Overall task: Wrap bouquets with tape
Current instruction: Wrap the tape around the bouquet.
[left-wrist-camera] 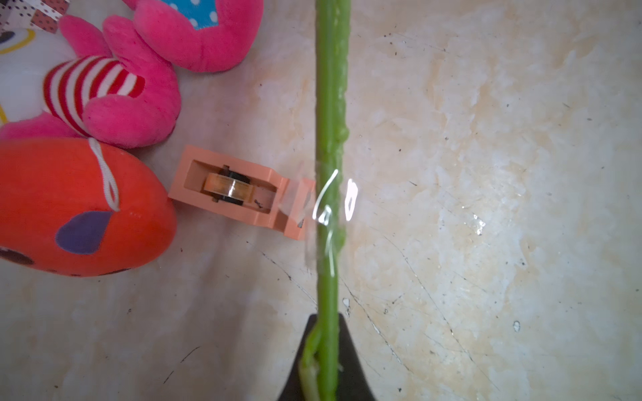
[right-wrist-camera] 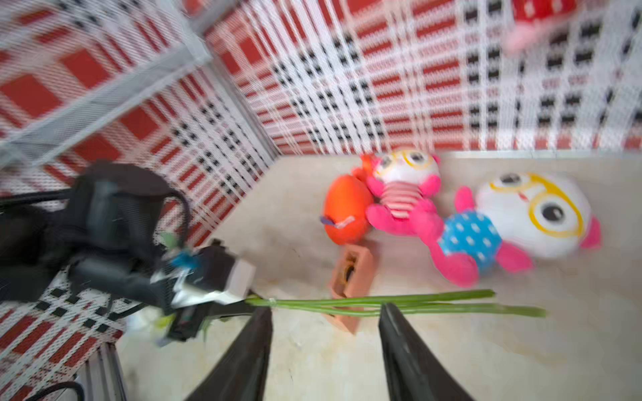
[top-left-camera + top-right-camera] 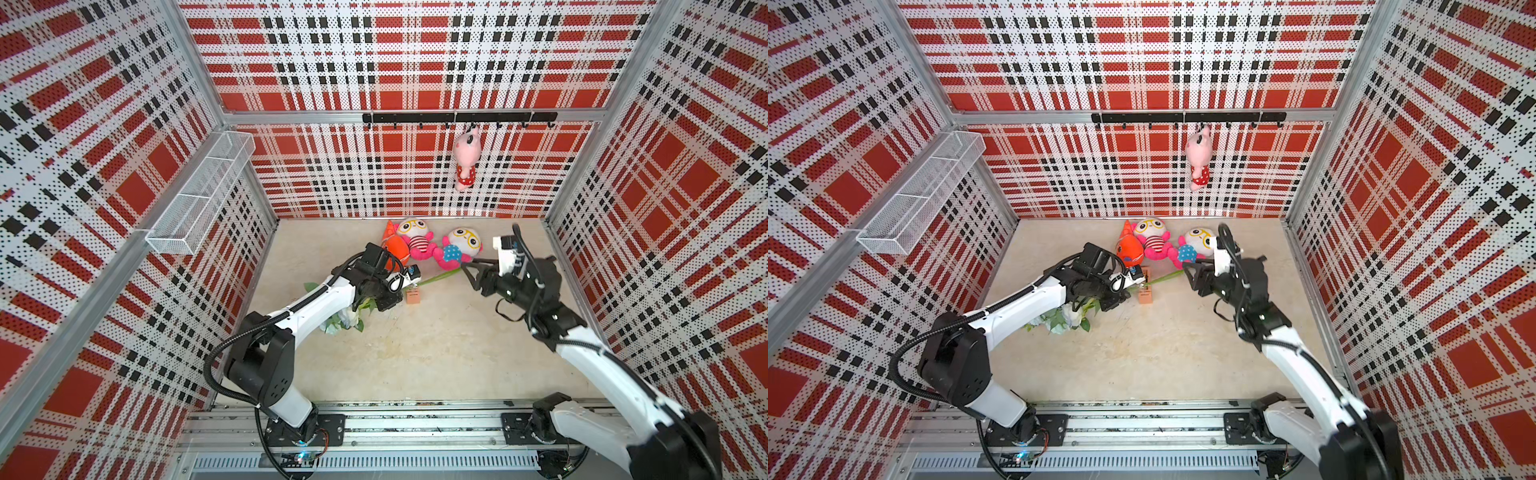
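Note:
The bouquets are one bunch: white and pale-blue flowers (image 3: 345,322) lie under my left arm, and the long green stems (image 3: 440,276) reach right, above the floor. My left gripper (image 1: 326,321) is shut on the stems (image 1: 330,104). A strip of clear tape (image 1: 324,211) clings to the stems beside the peach tape dispenser (image 1: 229,189), which stands on the floor (image 3: 413,297) just under them. My right gripper (image 2: 324,309) is open with nothing between its fingers. Its tips are well above the stems (image 2: 417,302).
An orange plush fish (image 3: 392,249) and two pink plush dolls (image 3: 419,241) (image 3: 457,247) lie behind the dispenser by the back wall. Another pink plush (image 3: 467,160) hangs from a black hook rail (image 3: 457,117). A white wire basket (image 3: 199,195) is on the left wall.

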Controlling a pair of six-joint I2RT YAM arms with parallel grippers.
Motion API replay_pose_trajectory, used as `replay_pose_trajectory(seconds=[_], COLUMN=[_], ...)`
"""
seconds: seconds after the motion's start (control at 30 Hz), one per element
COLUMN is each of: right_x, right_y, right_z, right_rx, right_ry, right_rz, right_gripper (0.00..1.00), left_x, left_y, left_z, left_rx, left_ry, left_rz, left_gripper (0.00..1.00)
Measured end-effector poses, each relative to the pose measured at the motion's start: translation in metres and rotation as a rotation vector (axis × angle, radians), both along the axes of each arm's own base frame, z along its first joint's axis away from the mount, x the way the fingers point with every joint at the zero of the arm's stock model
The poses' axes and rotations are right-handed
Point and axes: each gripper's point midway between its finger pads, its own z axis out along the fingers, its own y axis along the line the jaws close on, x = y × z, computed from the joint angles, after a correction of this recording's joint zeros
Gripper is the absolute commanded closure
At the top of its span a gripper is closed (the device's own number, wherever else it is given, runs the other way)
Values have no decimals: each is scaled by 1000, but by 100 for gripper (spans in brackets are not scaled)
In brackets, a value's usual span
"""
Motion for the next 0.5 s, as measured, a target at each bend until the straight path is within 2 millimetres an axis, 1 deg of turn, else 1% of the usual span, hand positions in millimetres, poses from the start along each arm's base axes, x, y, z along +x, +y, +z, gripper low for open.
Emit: replay_pose_trajectory(seconds=[0.03,0.07,0.1,0.17,0.2,0.27,0.33,0.4,0.5], right_x=[-19,-34,-45,-53,-52,-40,-27,-17,-6], right_y=[9,20,32,54,61,71,77,81,83], right_z=[2,-1,-10,-36,-47,-75,-91,-95,-89], right_rx=[9,17,14,-14,-25,-57,-68,-60,-31], right_ry=[-66,-113,-142,-141,-137,-108,-112,-149,-245], right_rz=[52,107,157,229,243,244,231,212,178], right_gripper=[35,35,33,32,32,33,35,35,34], left_x=[2,4,6,9,9,8,6,4,1], left_y=[-2,-3,-5,-9,-11,-15,-17,-18,-18], left_z=[5,10,16,25,27,32,34,34,33], left_rx=[-8,-16,-24,-37,-42,-48,-49,-46,-44], left_ry=[-7,-16,-24,-38,-41,-43,-40,-34,-23], left_rz=[0,0,1,2,1,-4,-9,-11,-9], left_gripper=[100,100,100,100,100,100,100,100,100])
